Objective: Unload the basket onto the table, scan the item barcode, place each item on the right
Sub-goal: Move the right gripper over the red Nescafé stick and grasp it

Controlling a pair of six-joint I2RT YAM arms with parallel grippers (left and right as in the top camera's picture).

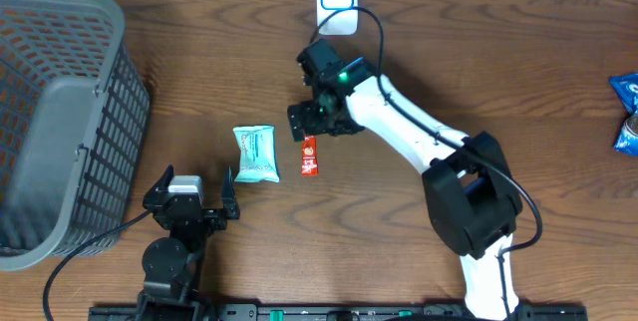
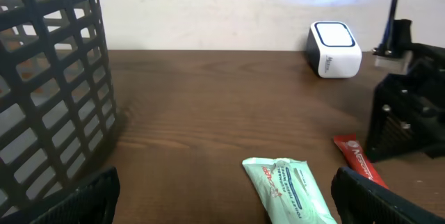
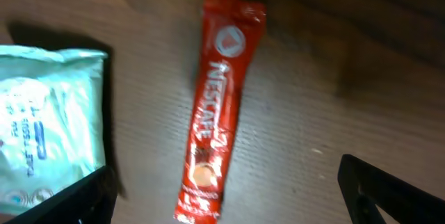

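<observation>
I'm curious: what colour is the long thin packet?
The packet is red with white letters; right wrist view.

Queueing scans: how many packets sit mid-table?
2. The red Nescafe stick lies by the right end effector; the mint-green packet lies to its left. Blue packaging at the right edge is cropped, and the basket may hide more.

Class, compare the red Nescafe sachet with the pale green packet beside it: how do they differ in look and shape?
The sachet is bright red; the packet is pale green and white. The sachet is a narrow stick; the packet is much wider and puffier. Both lie flat on the wooden table, side by side, with nothing gripping them.
</observation>
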